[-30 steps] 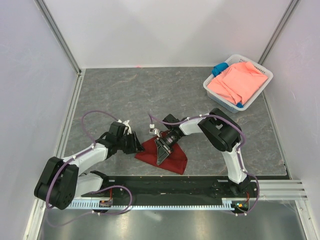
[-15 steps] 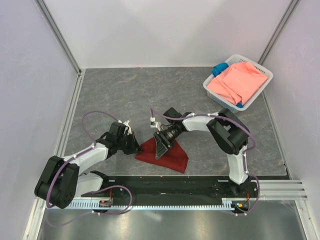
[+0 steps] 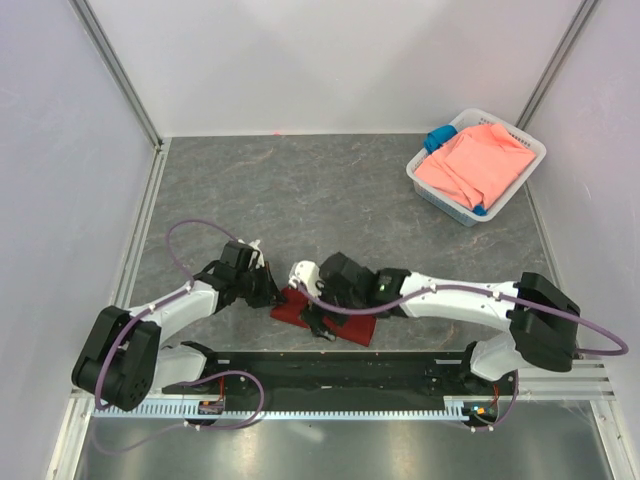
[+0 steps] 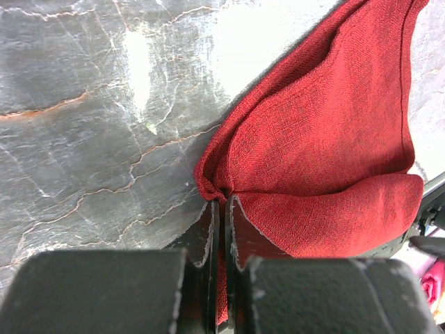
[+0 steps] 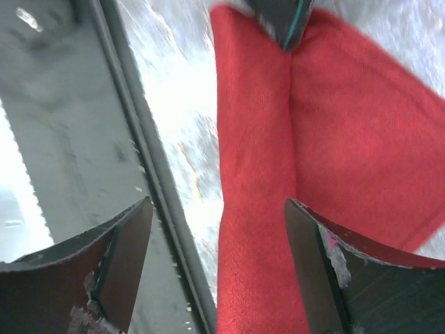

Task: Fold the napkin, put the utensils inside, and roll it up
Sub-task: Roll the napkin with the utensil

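Grey marbled table, white walls on three sides. Napkin lies at the table's 6 o'clock, close to the near edge, folded into a rough triangle with a soft bulge along one side. Left gripper sits at the napkin's 9 o'clock corner. In the left wrist view its fingers are clenched together on that corner, with cloth bunched into a small pucker at the tips and the rest of the napkin fanning away toward 1 o'clock. Right gripper hangs over the napkin's 8 o'clock part, arm stretched low across the table from 3 o'clock. Its fingers are spread wide with nothing gripped. A fold line of the napkin runs between them; contact with the cloth cannot be told. Basket at the table's 2 o'clock holds a salmon cloth and a blue cloth, well apart from the napkin.
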Controlling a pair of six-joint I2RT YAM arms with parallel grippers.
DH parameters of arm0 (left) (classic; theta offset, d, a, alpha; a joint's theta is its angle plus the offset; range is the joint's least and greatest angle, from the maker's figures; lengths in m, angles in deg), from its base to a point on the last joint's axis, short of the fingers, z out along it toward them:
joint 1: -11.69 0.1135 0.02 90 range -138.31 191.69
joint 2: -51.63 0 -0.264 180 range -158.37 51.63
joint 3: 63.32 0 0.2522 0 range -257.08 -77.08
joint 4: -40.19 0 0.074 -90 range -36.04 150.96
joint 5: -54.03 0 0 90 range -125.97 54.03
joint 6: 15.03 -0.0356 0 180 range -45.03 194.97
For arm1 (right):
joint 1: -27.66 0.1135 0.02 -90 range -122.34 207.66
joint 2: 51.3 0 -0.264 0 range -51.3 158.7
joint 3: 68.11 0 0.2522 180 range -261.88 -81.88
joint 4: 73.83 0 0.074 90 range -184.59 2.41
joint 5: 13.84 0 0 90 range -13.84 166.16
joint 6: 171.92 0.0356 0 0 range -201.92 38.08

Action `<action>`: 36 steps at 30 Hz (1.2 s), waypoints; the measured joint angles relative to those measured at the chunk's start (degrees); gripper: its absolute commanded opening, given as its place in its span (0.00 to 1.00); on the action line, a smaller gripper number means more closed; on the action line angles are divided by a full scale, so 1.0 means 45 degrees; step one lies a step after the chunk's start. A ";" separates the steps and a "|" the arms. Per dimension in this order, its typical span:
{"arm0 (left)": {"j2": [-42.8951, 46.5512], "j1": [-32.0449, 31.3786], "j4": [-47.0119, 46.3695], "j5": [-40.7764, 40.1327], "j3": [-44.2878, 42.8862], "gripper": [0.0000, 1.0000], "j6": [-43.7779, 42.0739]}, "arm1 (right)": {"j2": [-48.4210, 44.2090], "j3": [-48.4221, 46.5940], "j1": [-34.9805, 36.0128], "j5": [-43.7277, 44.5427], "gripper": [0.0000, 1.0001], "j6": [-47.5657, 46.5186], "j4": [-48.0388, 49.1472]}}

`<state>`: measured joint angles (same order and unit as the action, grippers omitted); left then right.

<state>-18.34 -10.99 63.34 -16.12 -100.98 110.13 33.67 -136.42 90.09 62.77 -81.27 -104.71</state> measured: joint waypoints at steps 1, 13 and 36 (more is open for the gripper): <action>-0.0049 0.0000 0.0053 0.0000 -0.0039 0.02 0.0000 | -0.0121 0.0267 0.0379 0.0549 0.85 -0.0053 0.0146; -0.0228 0.0000 0.0277 0.0015 -0.0238 0.02 -0.0005 | 0.1268 0.1020 0.1909 0.4279 0.73 -0.0675 0.1234; 0.1588 -0.0039 0.1496 -0.1423 -0.0583 0.72 0.0034 | 0.3225 -0.0257 -0.1229 -0.1749 0.31 -0.0515 0.0495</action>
<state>-11.19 -11.17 70.07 -22.52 -103.60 110.28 48.18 -137.58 84.56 54.90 -83.59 -102.48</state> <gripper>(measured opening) 0.721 0.319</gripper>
